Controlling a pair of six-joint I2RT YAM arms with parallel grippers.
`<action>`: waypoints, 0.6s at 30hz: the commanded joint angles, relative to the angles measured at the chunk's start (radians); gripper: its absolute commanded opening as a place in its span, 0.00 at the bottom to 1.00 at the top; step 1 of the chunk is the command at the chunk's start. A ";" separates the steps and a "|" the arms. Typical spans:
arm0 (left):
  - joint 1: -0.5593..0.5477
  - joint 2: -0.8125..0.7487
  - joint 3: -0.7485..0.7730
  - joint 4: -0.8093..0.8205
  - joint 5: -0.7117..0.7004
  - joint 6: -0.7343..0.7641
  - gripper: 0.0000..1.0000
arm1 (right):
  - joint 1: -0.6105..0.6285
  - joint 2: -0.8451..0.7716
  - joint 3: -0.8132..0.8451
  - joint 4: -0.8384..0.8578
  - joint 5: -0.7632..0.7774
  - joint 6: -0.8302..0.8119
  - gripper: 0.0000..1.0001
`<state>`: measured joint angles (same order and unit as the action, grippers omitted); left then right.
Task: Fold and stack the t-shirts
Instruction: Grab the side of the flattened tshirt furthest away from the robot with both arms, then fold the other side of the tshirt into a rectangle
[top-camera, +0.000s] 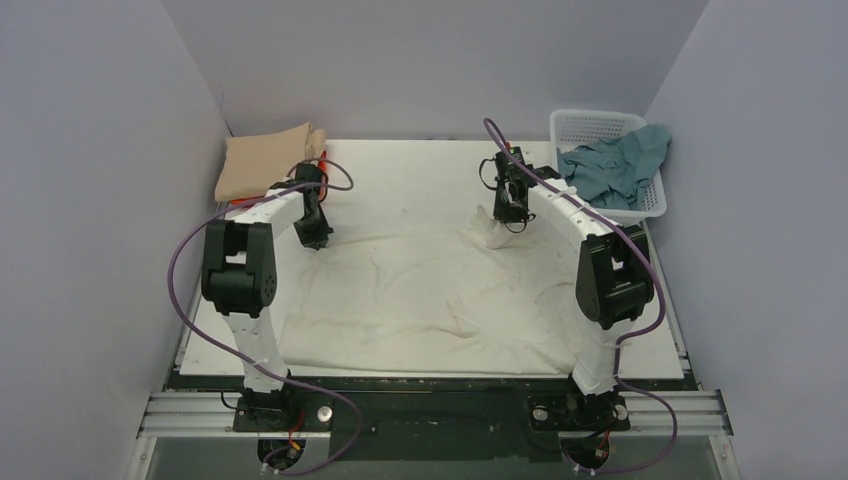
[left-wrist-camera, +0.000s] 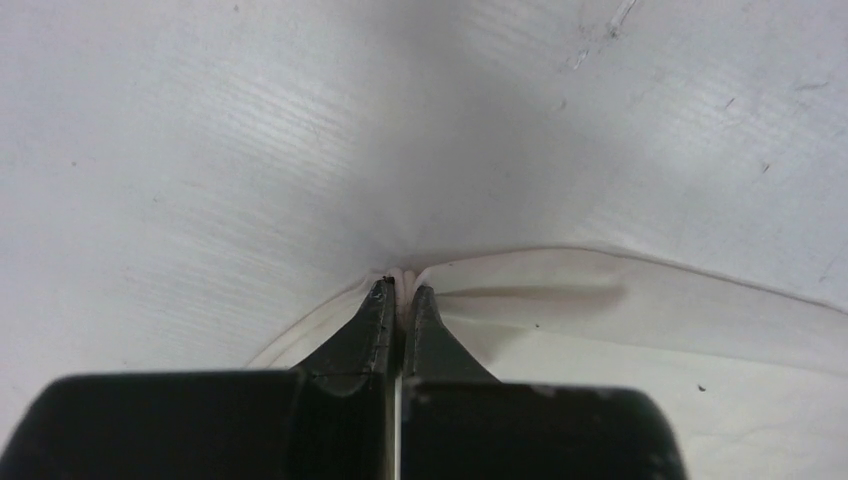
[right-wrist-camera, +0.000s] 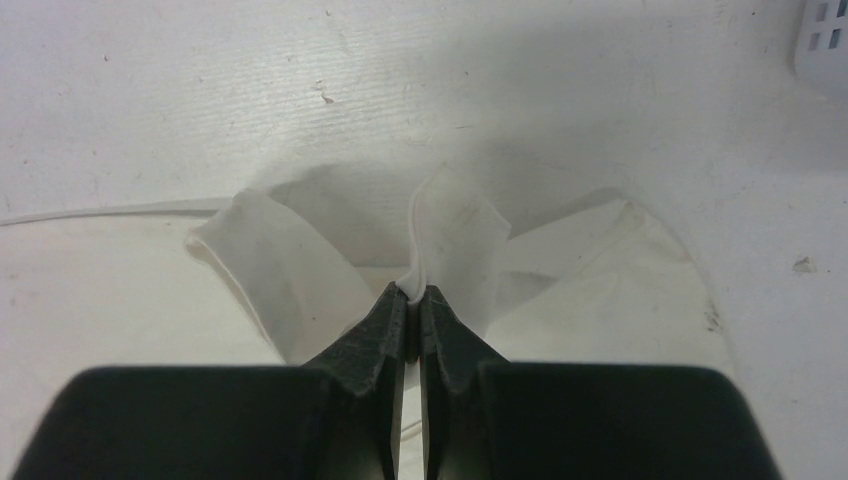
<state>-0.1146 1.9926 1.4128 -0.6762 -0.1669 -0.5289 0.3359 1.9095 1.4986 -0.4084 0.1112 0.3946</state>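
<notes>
now left gripper (left-wrist-camera: 400, 291) and right gripper (right-wrist-camera: 412, 293) both closed on one cream-white t-shirt (top-camera: 420, 290); one teal t-shirt (top-camera: 615, 165), one basket (top-camera: 585, 125)

The top external camera sits high above the near edge, looking down and forward over the whole table (top-camera: 420, 165) to the back wall (top-camera: 420, 60). Each wrist camera rides just behind its own jaws, aimed along them, very close to the surface. All three views share the cream-white t-shirt (top-camera: 420, 290). The right wrist view also catches a corner of the basket (right-wrist-camera: 825, 40) seen from overhead.
</notes>
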 joint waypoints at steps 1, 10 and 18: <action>-0.009 -0.111 -0.058 0.031 -0.003 -0.004 0.00 | 0.012 -0.076 -0.039 -0.027 0.027 -0.001 0.00; -0.085 -0.351 -0.289 0.149 -0.066 -0.049 0.00 | 0.040 -0.317 -0.255 -0.008 0.027 0.019 0.00; -0.141 -0.586 -0.516 0.220 -0.153 -0.169 0.00 | 0.089 -0.534 -0.450 -0.033 0.022 0.058 0.00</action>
<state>-0.2440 1.5227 0.9745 -0.5270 -0.2443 -0.6155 0.4072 1.4612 1.1084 -0.4019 0.1219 0.4213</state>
